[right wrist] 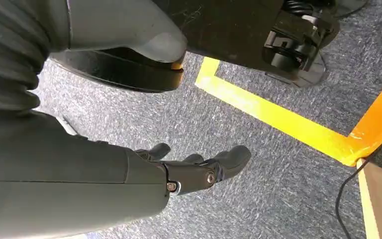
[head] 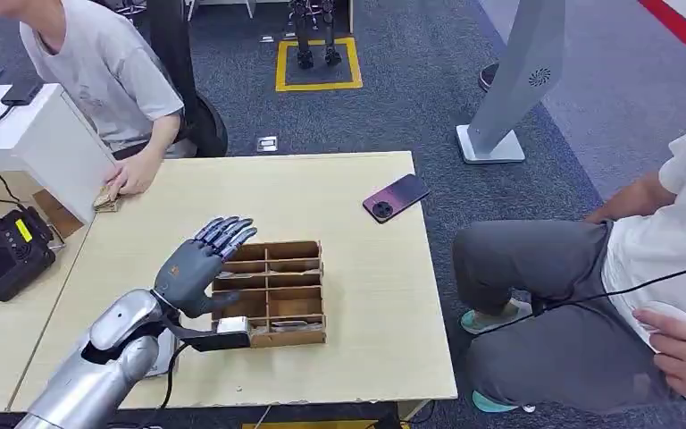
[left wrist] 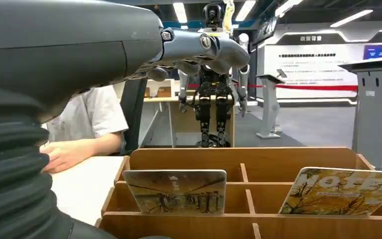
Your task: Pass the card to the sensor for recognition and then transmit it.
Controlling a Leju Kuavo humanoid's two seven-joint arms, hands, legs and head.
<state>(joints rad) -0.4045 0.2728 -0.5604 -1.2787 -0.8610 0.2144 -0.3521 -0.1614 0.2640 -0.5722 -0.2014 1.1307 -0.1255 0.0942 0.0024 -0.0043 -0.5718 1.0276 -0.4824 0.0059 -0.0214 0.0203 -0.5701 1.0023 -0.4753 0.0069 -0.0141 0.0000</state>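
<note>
Cards (left wrist: pixel 175 191) glossy, upright in slotted wooden organizer (head: pixel 277 290).

Table (head: pixel 384 313): divided box (head: pixel 272 290), phone (head: pixel 396 197).

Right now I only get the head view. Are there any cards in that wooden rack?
Observer: Yes. The left wrist view shows one card standing in the rack, and a second card in the compartment beside it.
Operator: And where is the right hand?
Observer: The right hand hangs over grey carpet near a yellow line, holding nothing.
</note>
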